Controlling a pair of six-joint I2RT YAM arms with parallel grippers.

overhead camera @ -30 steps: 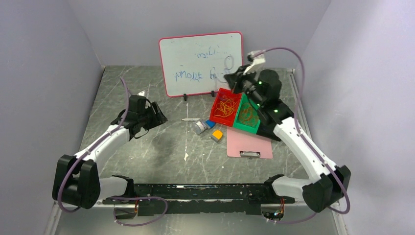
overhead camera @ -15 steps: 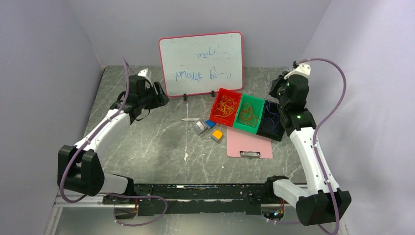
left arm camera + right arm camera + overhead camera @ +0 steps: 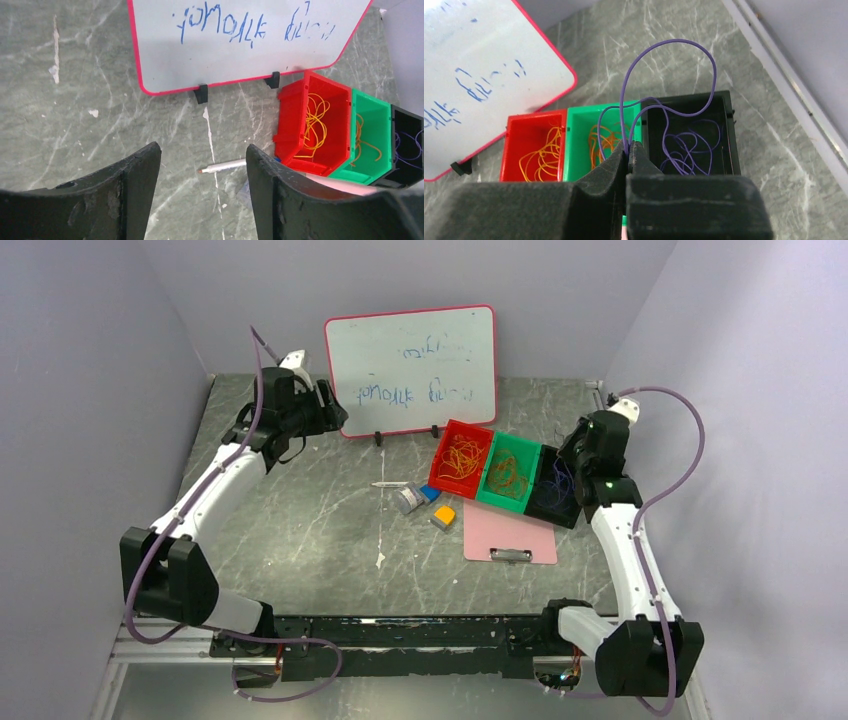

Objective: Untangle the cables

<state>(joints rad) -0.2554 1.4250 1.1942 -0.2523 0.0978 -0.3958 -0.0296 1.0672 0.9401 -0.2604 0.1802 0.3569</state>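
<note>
Three bins stand in a row. Yellow-orange cables (image 3: 544, 150) lie in the red bin (image 3: 447, 472), orange ones (image 3: 606, 140) in the green bin (image 3: 495, 496), purple ones (image 3: 684, 145) in the black bin (image 3: 545, 512). My right gripper (image 3: 628, 150) hovers by the black bin and is shut on a purple cable (image 3: 674, 42), which loops upward from the fingertips; one strand trails over the green bin. Far to the left, near the whiteboard, my left gripper (image 3: 202, 150) is open above bare table, with nothing between its fingers.
A red-framed whiteboard (image 3: 410, 365) stands at the back. A marker pen (image 3: 222, 166), a small grey container (image 3: 408, 500) and two small blocks, one orange and one blue, lie left of the bins. A pink clipboard (image 3: 510, 538) sits in front of them. Walls close both sides.
My right arm swung right, from over the red and green bins to beside the black bin, staying shut. My left arm moved back toward the whiteboard, its jaws opening slightly.
</note>
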